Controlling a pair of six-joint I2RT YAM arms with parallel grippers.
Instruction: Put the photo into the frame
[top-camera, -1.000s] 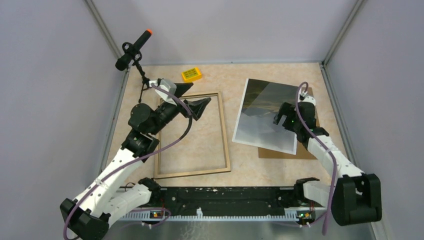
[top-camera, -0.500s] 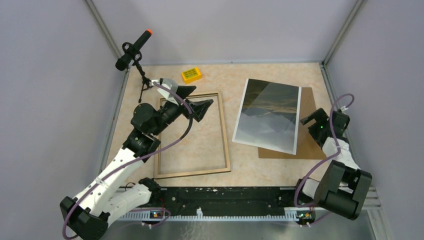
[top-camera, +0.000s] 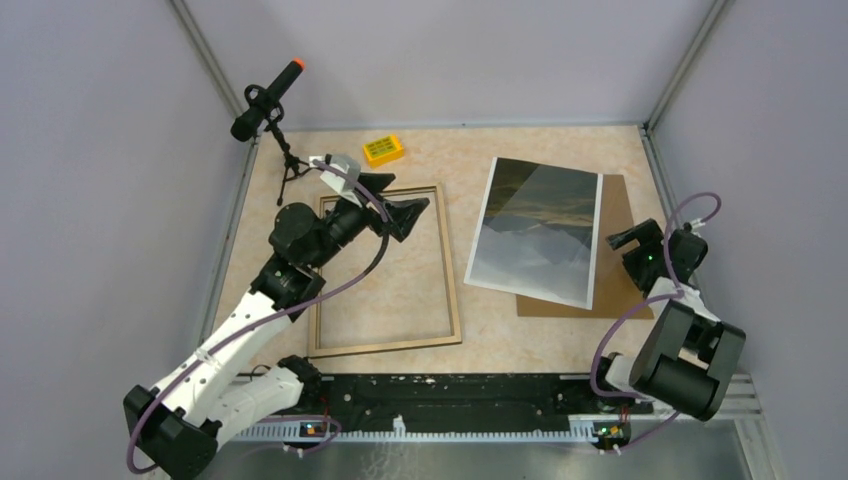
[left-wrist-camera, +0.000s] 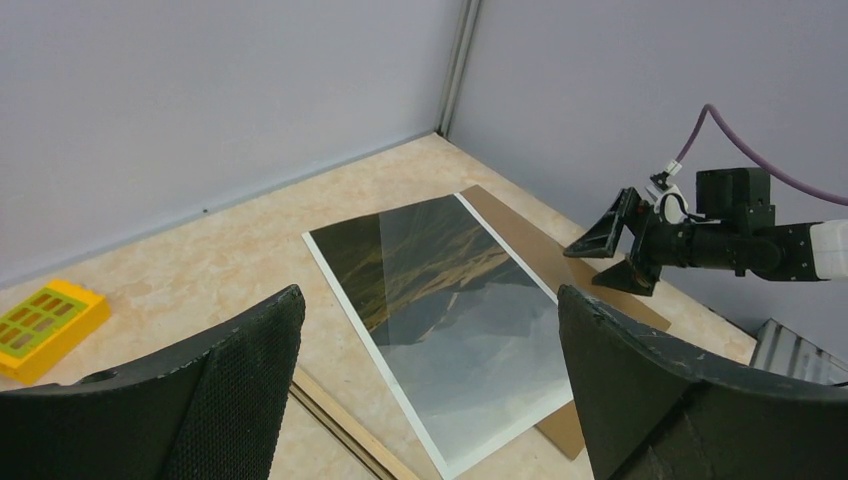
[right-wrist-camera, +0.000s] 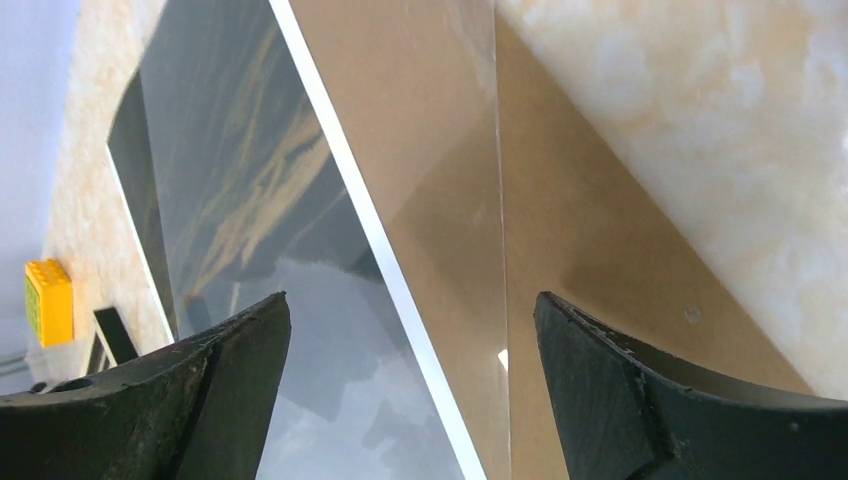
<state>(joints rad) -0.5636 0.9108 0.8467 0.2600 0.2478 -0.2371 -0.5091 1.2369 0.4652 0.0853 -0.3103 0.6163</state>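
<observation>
The large thin print of a dark grey-and-golden mountain landscape with a white border, the photo, lies picture side up on the right half of the beige marbled tabletop. It rests on a brown hardboard sheet, which shows past its right and near edges. Glare whitens the near part of the picture.

The frame, a thin-edged rectangle with its light wood face up, lies flat to the left of the photo, near it but apart. It is empty, and the tabletop shows through its opening.

The left gripper hangs above the frame's far right part with its black fingers spread wide and nothing between them. The right gripper sits low by the hardboard's right edge, pointed at the photo. Its fingers also stand wide and hold nothing.

A small yellow block with green squares on top lies beyond the frame – any lettering on it is too small to read. A black microphone with an orange tip stands on a small tripod at the far left corner.
</observation>
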